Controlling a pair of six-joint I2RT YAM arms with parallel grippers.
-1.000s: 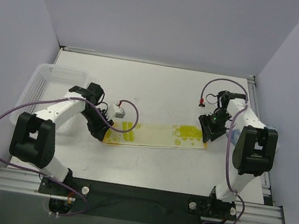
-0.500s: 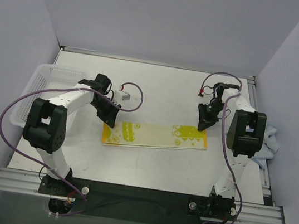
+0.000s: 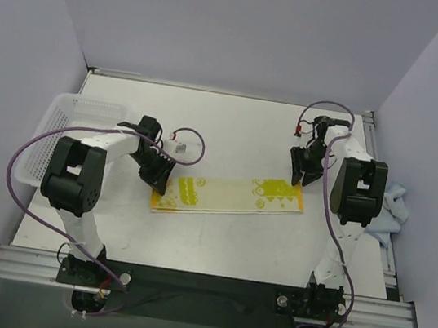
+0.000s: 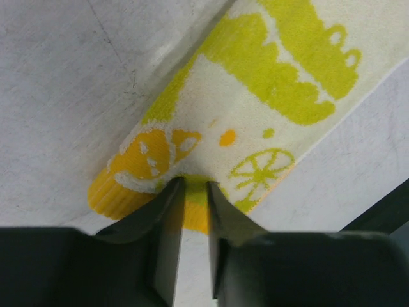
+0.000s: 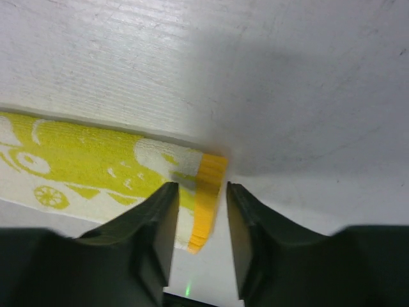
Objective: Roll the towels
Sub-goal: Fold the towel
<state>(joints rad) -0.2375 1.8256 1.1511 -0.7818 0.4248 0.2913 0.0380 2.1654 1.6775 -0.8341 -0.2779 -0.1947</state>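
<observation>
The cream printed towel is lying folded into a long narrow strip across the middle of the top view, slightly tilted, with its right end higher in the frame. The light blue towel is sitting bunched at the right edge of the desk, partly hidden behind the right arm. The left gripper is hovering at the strip's left end. In the left wrist view its jaws are standing only a little apart, with the yellow corner showing in the gap, and they are clamping nothing I can make out. The right gripper is poised at the strip's right end, its jaws a little wider and straddling the orange hem, which is lying flat and looks unheld. The step in hand seems to be squaring and starting the roll from one short end. To do it well, the working gripper should be coming down centred on the hem, catching the full thickness of the fold rather than one layer. It should then be turning the hem over tightly while the other gripper is keeping the far end pinned, so the strip is neither skewing nor sliding. A loose first turn would likely be giving a slack, crooked roll.
</observation>
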